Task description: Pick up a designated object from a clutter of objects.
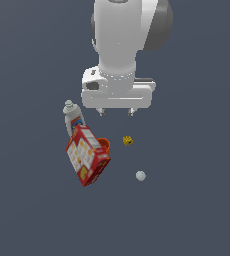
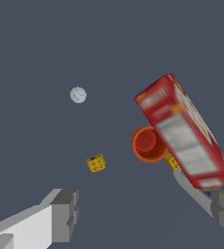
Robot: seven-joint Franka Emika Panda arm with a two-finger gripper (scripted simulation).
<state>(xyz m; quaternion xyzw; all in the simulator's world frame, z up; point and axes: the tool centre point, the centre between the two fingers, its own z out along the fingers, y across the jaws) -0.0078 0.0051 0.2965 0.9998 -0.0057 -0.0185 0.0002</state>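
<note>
Lining up on the little yellow block

The gripper (image 1: 116,113) hangs with its jaws spread wide and nothing in them. The tiny yellow block (image 1: 128,141) sits on the floor below it, a bit off to one side of the fingertips, clear of the orange cup (image 1: 104,144) and red box (image 1: 87,155). I'd centre over the block first, then drop straight down so the fingers don't clip the cup.

Surface (image 1: 197,200): dark slate blue. Block (image 1: 128,141): yellow, dark dots. Ball (image 1: 140,175): white. Cup (image 2: 148,144): orange. Box (image 1: 87,155): red with white and yellow print. Bottle (image 1: 72,116): white, coloured label. My tool (image 1: 116,113): white body, grey fingertips.
</note>
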